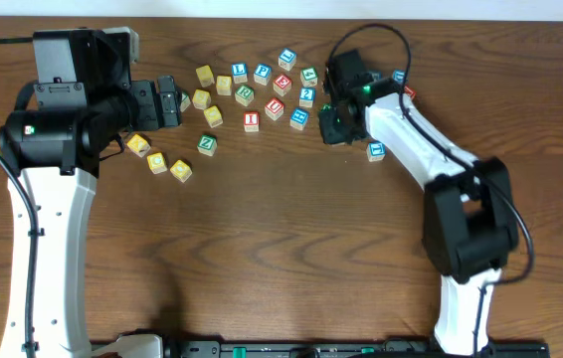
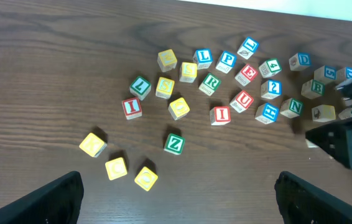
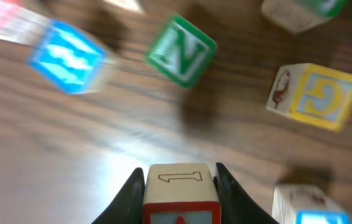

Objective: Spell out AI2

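Observation:
Letter blocks lie scattered at the back of the table. My right gripper (image 1: 336,124) is shut on a red-edged block (image 3: 179,186) with an outlined 1 on its top face; the red face's letter is mostly cut off. The block is held just above the wood near a green N block (image 3: 181,51). A red I block (image 1: 251,121) and a blue 2 block (image 1: 306,96) sit in the cluster, and they also show in the left wrist view, the red I block (image 2: 221,114) and the blue 2 block (image 2: 270,88). My left gripper (image 1: 177,104) is open and empty, and its fingers (image 2: 188,205) are spread wide.
Three yellow blocks (image 2: 117,167) and a green Z block (image 2: 174,143) lie on the near left of the cluster. A yellow G block (image 3: 316,96) and a blurred blue block (image 3: 67,53) lie beyond my right gripper. A blue block (image 1: 375,151) sits beside the right arm.

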`<state>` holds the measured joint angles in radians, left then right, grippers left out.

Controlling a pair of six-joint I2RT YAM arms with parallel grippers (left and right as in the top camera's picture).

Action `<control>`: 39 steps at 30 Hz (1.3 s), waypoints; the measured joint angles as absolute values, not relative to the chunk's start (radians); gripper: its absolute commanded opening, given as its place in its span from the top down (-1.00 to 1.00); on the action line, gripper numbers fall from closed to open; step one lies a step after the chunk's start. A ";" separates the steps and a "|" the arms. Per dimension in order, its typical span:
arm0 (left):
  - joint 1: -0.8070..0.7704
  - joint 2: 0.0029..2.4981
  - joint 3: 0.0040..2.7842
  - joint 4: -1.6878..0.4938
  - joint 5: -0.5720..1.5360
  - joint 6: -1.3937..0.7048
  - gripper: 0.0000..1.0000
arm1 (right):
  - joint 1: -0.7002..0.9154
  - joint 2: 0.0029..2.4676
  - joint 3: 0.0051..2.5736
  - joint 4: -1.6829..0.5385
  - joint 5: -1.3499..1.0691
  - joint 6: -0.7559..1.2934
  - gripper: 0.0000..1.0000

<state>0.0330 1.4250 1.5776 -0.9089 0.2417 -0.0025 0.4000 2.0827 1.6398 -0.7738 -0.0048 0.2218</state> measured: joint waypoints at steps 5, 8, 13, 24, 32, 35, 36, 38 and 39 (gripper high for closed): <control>0.033 1.425 1.578 -0.909 0.229 -0.002 -0.95 | 0.451 1.963 1.640 -0.818 -0.005 0.348 0.69; 0.033 1.425 1.578 -0.909 0.221 -0.002 -0.95 | 0.489 1.949 1.641 -0.847 -0.004 0.417 0.69; 0.033 1.425 1.578 -0.910 0.206 -0.003 -0.96 | 0.564 1.986 1.641 -0.874 0.020 0.518 0.70; 0.033 1.425 1.578 -0.916 0.159 -0.003 -0.95 | 0.703 2.117 1.641 -0.706 0.066 0.640 0.64; 0.033 1.425 1.578 -0.916 0.150 -0.004 -0.95 | 0.780 2.146 1.641 -0.694 0.178 0.710 0.63; 0.033 1.425 1.578 -0.916 0.150 -0.011 -0.95 | 0.794 2.146 1.641 -0.695 0.206 0.731 0.64; 0.033 1.425 1.578 -0.916 0.150 -0.012 -0.95 | 0.796 2.146 1.641 -0.695 0.212 0.735 0.64; 0.033 1.425 1.578 -0.916 0.150 -0.017 -0.95 | 0.802 2.147 1.641 -0.696 0.224 0.747 0.64; 0.033 1.425 1.578 -0.916 0.150 -0.020 -0.95 | 0.802 2.149 1.641 -0.696 0.227 0.751 0.64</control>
<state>0.0330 1.4250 1.5776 -0.9165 0.1505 -0.0196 0.8024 2.1490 1.6405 -0.6960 0.2272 0.7509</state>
